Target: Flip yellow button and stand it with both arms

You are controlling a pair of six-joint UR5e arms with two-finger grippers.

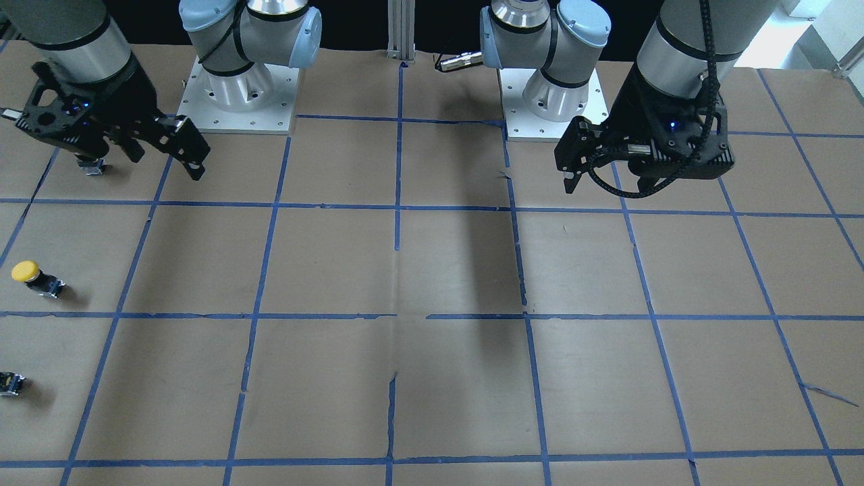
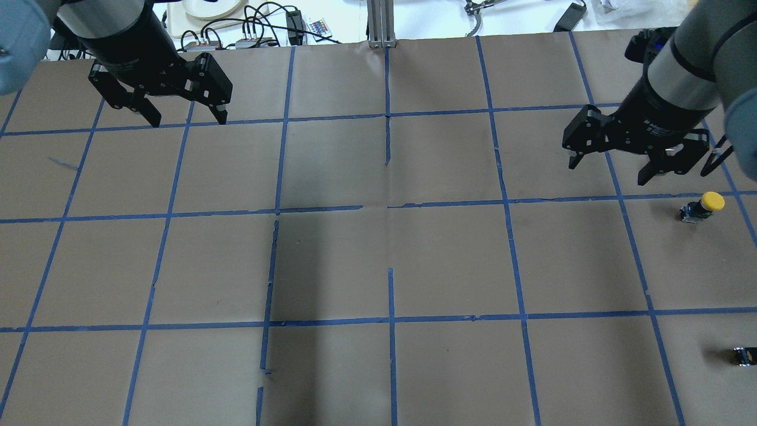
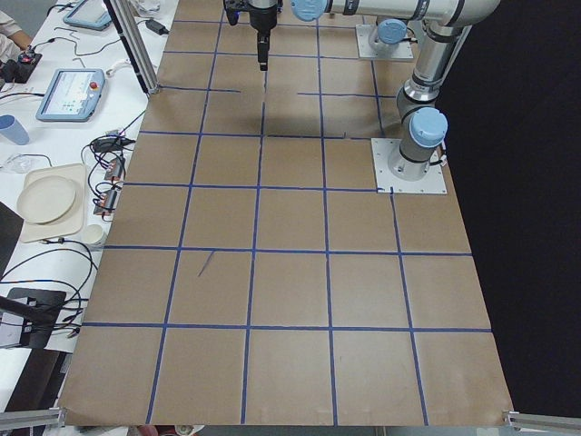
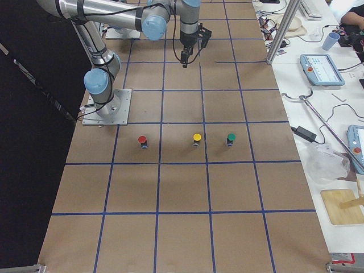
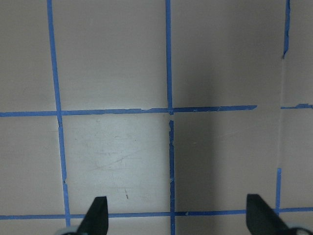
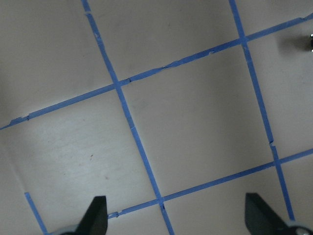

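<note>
The yellow button (image 1: 28, 274) stands upright near the table's end on my right, its yellow cap on top of its black body. It also shows in the overhead view (image 2: 702, 206) and the exterior right view (image 4: 197, 138). My right gripper (image 2: 609, 171) hangs open and empty above the table close to the button, not touching it; it also shows in the front view (image 1: 169, 164). My left gripper (image 2: 189, 120) is open and empty over the far other side of the table, also in the front view (image 1: 607, 182). Both wrist views show wide-apart fingertips over bare paper.
Brown paper with a blue tape grid covers the table (image 2: 390, 260). A small dark part (image 1: 10, 383) lies near the front view's left edge, another (image 1: 91, 165) under my right gripper. A red-capped button (image 4: 142, 140) and a green-capped one (image 4: 228, 138) flank the yellow one.
</note>
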